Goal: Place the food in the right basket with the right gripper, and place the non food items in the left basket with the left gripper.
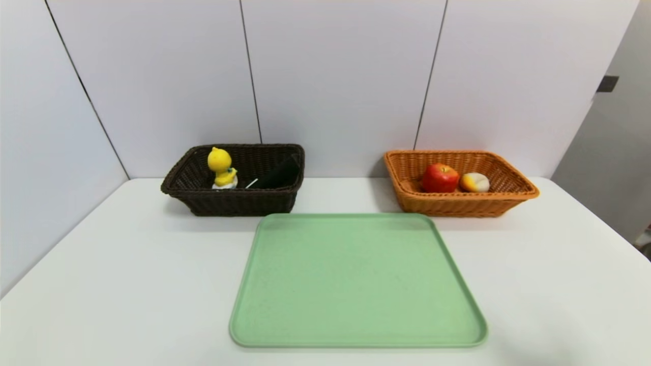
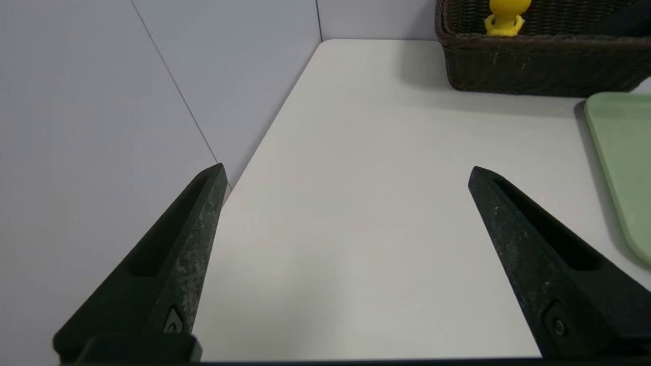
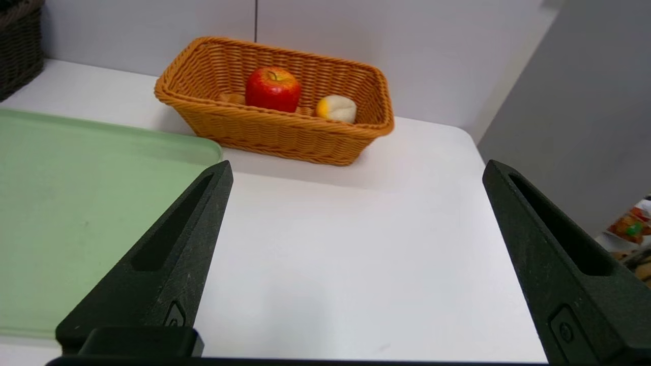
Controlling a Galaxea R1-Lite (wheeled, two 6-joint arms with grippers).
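Both jaws wide, empty: left gripper and right gripper hang over bare table. Apple, white piece in right basket; duck, pen, pouch in left basket. Tray bare. You appear finished sorting; park arms, nothing left to grasp.

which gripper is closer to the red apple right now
Right. The right gripper hangs open over bare table in front of the orange basket holding the red apple. The left gripper is open near the table's far left side.
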